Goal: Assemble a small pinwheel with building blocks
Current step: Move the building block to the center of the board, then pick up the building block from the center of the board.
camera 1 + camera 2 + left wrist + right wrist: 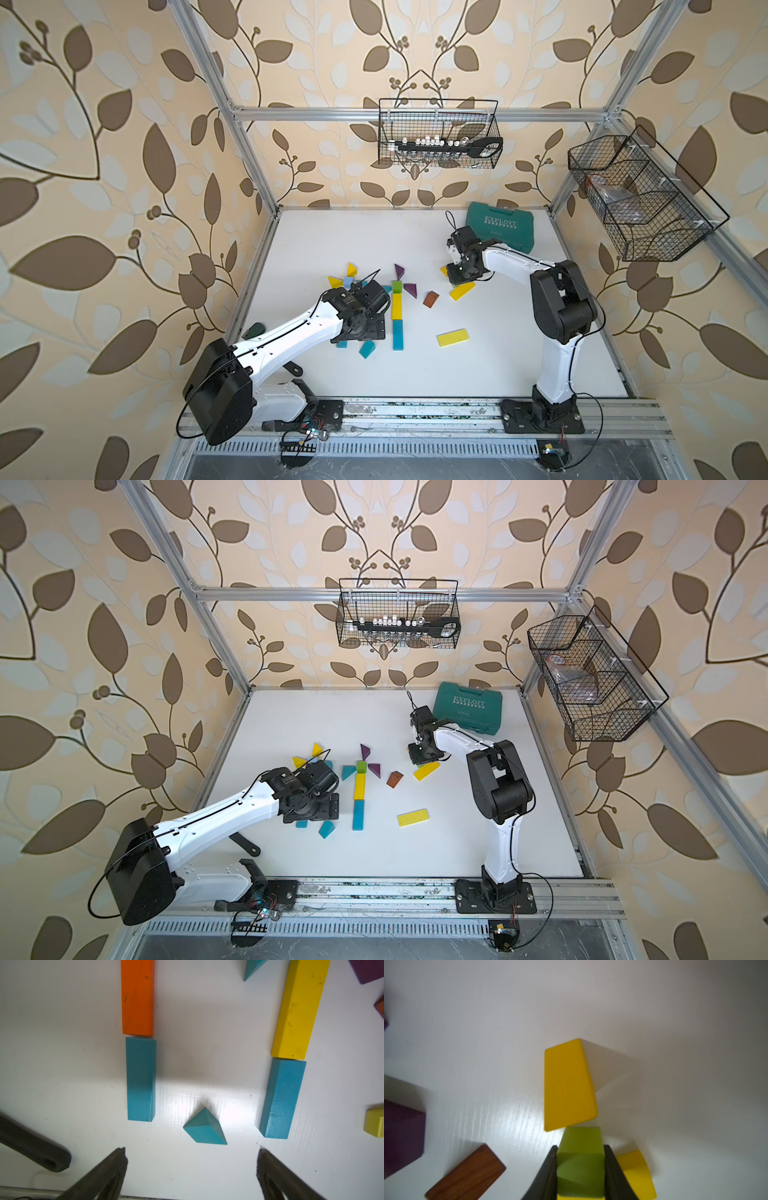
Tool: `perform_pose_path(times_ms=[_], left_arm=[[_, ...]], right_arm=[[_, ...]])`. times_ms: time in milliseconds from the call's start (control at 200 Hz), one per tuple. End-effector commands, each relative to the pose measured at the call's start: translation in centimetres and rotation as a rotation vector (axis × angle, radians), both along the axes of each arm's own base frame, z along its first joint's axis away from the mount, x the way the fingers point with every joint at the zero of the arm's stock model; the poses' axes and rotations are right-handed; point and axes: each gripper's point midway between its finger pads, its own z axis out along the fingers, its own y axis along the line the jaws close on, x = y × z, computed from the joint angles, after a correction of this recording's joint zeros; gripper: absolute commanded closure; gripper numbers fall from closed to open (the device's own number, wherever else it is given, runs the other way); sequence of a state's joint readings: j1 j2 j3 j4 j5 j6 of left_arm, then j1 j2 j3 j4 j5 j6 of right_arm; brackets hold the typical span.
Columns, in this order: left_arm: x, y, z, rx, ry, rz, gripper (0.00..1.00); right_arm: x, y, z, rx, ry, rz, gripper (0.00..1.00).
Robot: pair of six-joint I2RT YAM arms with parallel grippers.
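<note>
Left wrist view showed the left gripper [191, 1152] spread wide and empty over the white table [62, 1064], a teal wedge [204, 1128] lying just ahead of its fingertips [116, 1159]. In a top view, a green cube [397, 286], a yellow bar [397, 306] and a teal bar [398, 334] lay end to end in 1 line mid-table, with 2 purple wedges [410, 289] beside the cube. Farther right, the right gripper [580, 1147] was clamped on a 2nd green cube [580, 1159], just beside a yellow block [568, 1084].

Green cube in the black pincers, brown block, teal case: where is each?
green cube [580, 1159], right wrist view, middle of its visible face
brown block [431, 299], in a top view, middle of its top
teal case [500, 226], in a top view, on its lettered lid
</note>
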State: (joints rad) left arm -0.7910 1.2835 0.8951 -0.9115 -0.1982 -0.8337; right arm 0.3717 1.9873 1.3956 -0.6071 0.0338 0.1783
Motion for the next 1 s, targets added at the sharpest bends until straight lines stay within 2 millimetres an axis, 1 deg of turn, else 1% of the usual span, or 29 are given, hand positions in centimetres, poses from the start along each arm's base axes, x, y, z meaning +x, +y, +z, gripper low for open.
perform_pose_path(times_ms=[0, 90, 165, 210, 255, 285, 335, 420, 560, 595, 670, 765, 835, 925, 995], left_arm=[[0.5, -0.5, 0.5, -0.02, -0.005, -0.015, 0.01], [0.4, -0.4, 0.3, -0.02, -0.002, -0.015, 0.01], [0.3, -0.4, 0.2, -0.021, -0.001, -0.016, 0.01], [0.3, -0.4, 0.2, -0.02, 0.0, -0.015, 0.01], [0.3, -0.4, 0.1, -0.018, 0.002, -0.017, 0.01], [0.2, -0.4, 0.1, -0.019, 0.002, -0.018, 0.01], [0.2, -0.3, 0.1, -0.016, 0.003, -0.02, 0.01], [0.3, -0.4, 0.2, -0.018, -0.001, -0.023, 0.01], [0.7, -0.6, 0.7, -0.02, -0.005, -0.036, 0.01], [0.8, -0.7, 0.9, -0.019, -0.008, -0.039, 0.01], [1.1, -0.8, 1.6, -0.014, -0.02, -0.044, 0.01], [1.6, -1.0, 2.4, -0.016, -0.041, -0.048, 0.01], [2.0, -1.1, 3.0, -0.019, -0.056, -0.049, 0.01], [2.5, -1.4, 3.6, -0.023, -0.065, -0.054, 0.01], [2.9, -1.6, 4.0, -0.021, -0.071, -0.055, 0.01]], right_arm=[[-1.0, 0.1, 0.2, -0.015, 0.015, -0.122, 0.71], [-1.4, 0.8, -0.2, -0.044, 0.027, -0.145, 0.71], [-1.6, 0.9, -0.5, -0.069, 0.041, -0.174, 0.7], [-1.7, 0.8, -0.7, -0.074, 0.046, -0.19, 0.65], [-1.8, 0.7, -0.8, -0.078, 0.048, -0.201, 0.57], [-1.8, 0.6, -0.7, -0.077, 0.046, -0.205, 0.55], [-1.8, 0.6, -0.2, -0.077, 0.034, -0.203, 0.54], [-1.2, 1.2, 1.3, -0.043, 0.006, -0.172, 0.45], [-0.2, 3.0, 4.5, 0.046, -0.045, -0.057, 0.41], [0.1, 3.1, 5.0, 0.075, -0.054, -0.036, 0.39], [0.6, 3.2, 5.5, 0.14, -0.055, 0.02, 0.39], [1.3, 2.7, 5.3, 0.164, -0.055, 0.084, 0.38], [1.6, 2.2, 4.7, 0.15, -0.048, 0.117, 0.36], [2.2, 2.1, 3.9, 0.152, -0.035, 0.174, 0.33], [2.4, 2.3, 3.1, 0.155, -0.013, 0.214, 0.32]])
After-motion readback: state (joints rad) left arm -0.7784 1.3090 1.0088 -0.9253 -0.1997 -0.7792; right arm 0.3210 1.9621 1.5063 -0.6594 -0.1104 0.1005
